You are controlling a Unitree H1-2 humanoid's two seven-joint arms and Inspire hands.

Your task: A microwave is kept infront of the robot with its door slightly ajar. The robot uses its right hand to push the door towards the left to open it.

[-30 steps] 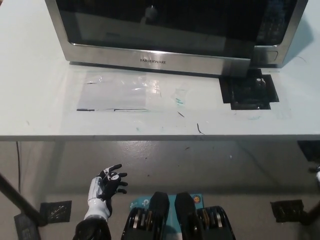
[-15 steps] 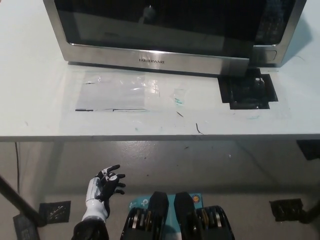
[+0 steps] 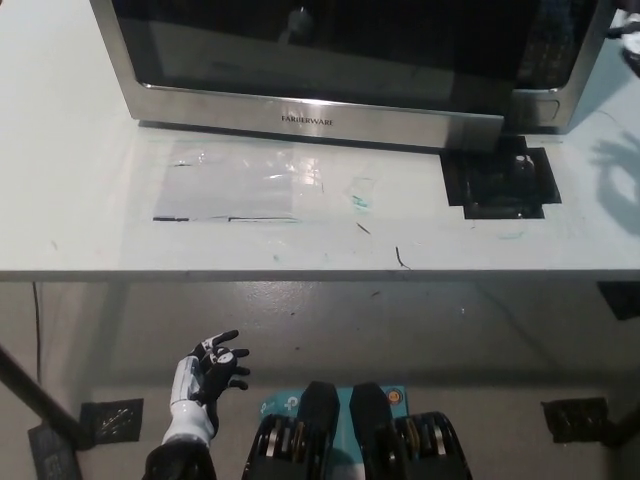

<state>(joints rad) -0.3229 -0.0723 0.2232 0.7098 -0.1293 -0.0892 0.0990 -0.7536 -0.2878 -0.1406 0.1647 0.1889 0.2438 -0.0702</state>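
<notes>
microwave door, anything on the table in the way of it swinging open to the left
Nothing visible blocks it. The table in front of the microwave door holds only flat tape marks and scuffs. The left hand rests low, below the table edge. The right hand barely shows at the top right corner.

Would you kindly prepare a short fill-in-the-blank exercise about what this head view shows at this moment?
1. The brand name printed on the microwave door is ____.
2. The left hand rests below the table's front edge, holding ____.
3. The black square patch lies on the table under the microwave's front ____ corner in the picture.

Missing words: Farberware; nothing; right
</notes>
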